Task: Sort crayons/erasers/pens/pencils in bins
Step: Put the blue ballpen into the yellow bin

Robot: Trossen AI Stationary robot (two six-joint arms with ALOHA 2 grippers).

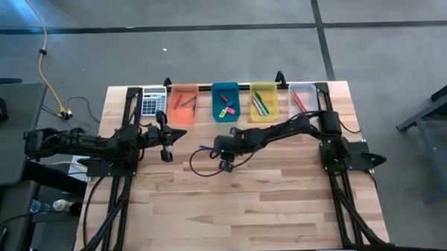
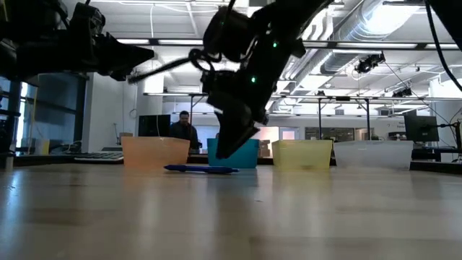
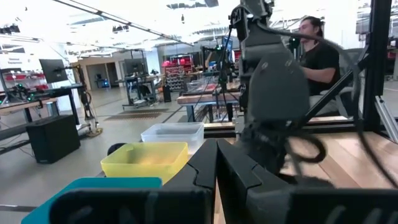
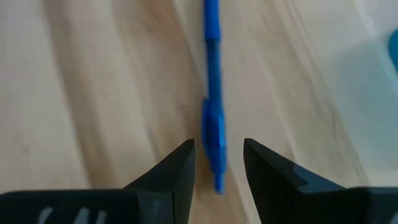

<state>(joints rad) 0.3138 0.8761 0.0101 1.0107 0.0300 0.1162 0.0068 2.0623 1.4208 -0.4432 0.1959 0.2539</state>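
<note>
From above, the blue pen (image 1: 207,148) lay on the bare table just left of the right gripper (image 1: 225,165), on the near side of the row of bins: orange bin (image 1: 183,105), teal bin (image 1: 225,101), yellow bin (image 1: 264,102) and clear bin (image 1: 302,97). Its long axis ran roughly left to right. The right arm reached from its base across toward the table's middle and was plainly the nearer one; the left gripper (image 1: 165,152) waited further left, beside the calculator (image 1: 153,102)

At table height, the pen (image 2: 201,169) lay flat on the wood in front of the teal bin (image 2: 245,154), with the right gripper (image 2: 225,148) angled steeply down, its tip just above the pen's right end and, as far as I could tell, not touching

The left wrist camera showed the left gripper's fingers (image 3: 198,175) pressed together, holding nothing, pointed toward the yellow bin (image 3: 144,159) and clear bin (image 3: 172,132), with a person seated beyond the table

The right wrist camera gave the key relation: the pen (image 4: 212,93) ran straight out from between the right gripper's fingers (image 4: 178,169), its nearer end in the gap. The jaws stood apart, either side of the barrel, gripping nothing
</note>
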